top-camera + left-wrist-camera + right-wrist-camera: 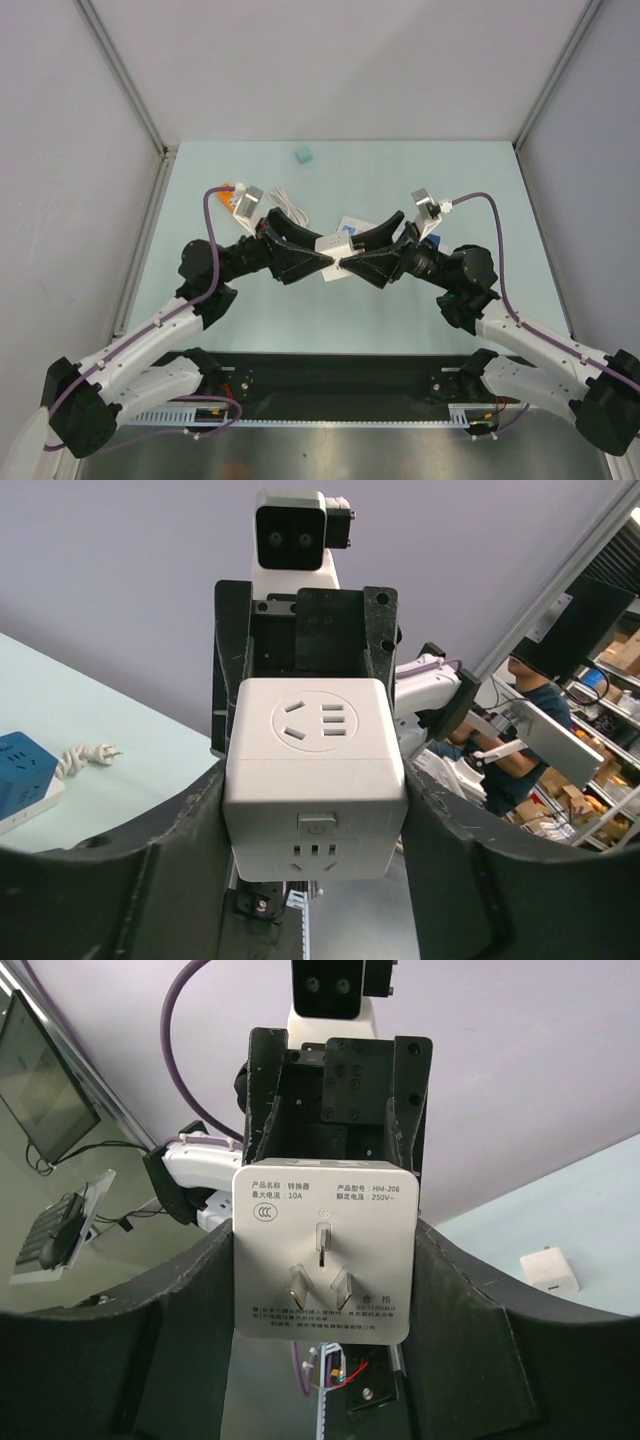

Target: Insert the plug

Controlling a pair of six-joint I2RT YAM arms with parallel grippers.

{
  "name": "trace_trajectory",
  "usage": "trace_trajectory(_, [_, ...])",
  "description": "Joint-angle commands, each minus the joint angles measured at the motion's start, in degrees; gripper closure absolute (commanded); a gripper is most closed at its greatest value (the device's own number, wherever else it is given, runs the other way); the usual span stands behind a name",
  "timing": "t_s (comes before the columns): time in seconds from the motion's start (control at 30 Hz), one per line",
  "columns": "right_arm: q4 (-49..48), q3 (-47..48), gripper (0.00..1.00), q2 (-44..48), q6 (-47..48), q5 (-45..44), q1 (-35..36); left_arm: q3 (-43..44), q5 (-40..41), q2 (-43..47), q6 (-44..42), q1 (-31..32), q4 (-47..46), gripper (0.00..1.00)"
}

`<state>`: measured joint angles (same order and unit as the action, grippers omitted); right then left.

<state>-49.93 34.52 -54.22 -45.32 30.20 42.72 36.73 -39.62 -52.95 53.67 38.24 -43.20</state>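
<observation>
A white cube adapter hangs above the table's middle, gripped from both sides. In the left wrist view its socket faces and switch face the camera. In the right wrist view its three-prong plug face faces the camera. My left gripper is shut on the cube from the left. My right gripper is shut on it from the right. A blue socket cube on a white base sits on the table beyond, and is partly hidden in the top view.
A white coiled cord lies on the table behind the left gripper. A small teal block sits near the far edge. A small white block lies on the table. Grey walls enclose three sides.
</observation>
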Motion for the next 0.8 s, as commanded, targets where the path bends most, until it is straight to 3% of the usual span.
trace_trajectory(0.0, [-4.7,-0.1,1.0,-0.1,0.0,-2.9,0.0,-0.4,-1.3,-0.3,1.2,0.4,-4.4,0.58])
trace_trajectory(0.03, [-4.6,-0.2,0.98,-0.2,-0.5,-3.3,0.0,-0.3,-1.5,-1.2,1.4,0.4,-4.4,0.87])
trace_trajectory(0.07, [-4.4,-0.3,0.9,-0.2,-0.5,-3.7,-0.1,0.2,-1.1,-1.5,1.6,0.4,-3.2,0.97])
trace_trajectory(0.1, [-3.2,-0.3,0.69,0.0,-0.6,-4.4,-0.1,0.9,-0.4,-2.1,1.4,0.4,-2.1,1.0])
trace_trajectory(0.17, [-0.1,0.0,0.42,1.6,-0.3,-5.7,-0.8,1.9,0.9,-3.2,0.3,0.3,3.1,1.0])
trace_trajectory(0.2, [4.6,0.2,0.18,2.5,-0.2,-7.2,-1.2,4.0,2.3,-3.5,-2.8,0.3,5.8,1.0])
trace_trajectory(0.27, [14.3,0.4,0.01,7.4,1.3,-9.2,-2.8,7.4,3.9,-4.4,-7.1,0.3,16.6,1.0])
trace_trajectory(0.37, [27.3,2.1,0.0,16.8,5.9,-15.1,-4.6,16.3,8.1,-7.2,-17.0,-0.1,32.9,1.0])
trace_trajectory(0.4, [37.4,3.0,0.0,19.0,7.1,-19.9,-4.9,20.8,11.2,-8.4,-21.1,-0.1,36.3,1.0])
trace_trajectory(0.53, [58.2,8.8,0.0,26.8,11.0,-33.2,-5.7,33.4,21.1,-17.0,-28.2,-0.3,57.5,1.0])
trace_trajectory(0.7, [73.9,14.4,0.0,25.5,13.7,-46.2,-5.9,53.0,27.7,-38.0,-36.0,-0.4,76.0,1.0])
trace_trajectory(0.77, [79.2,16.2,0.0,23.6,14.2,-50.3,-5.9,57.3,31.8,-42.3,-37.5,-0.3,82.4,1.0])
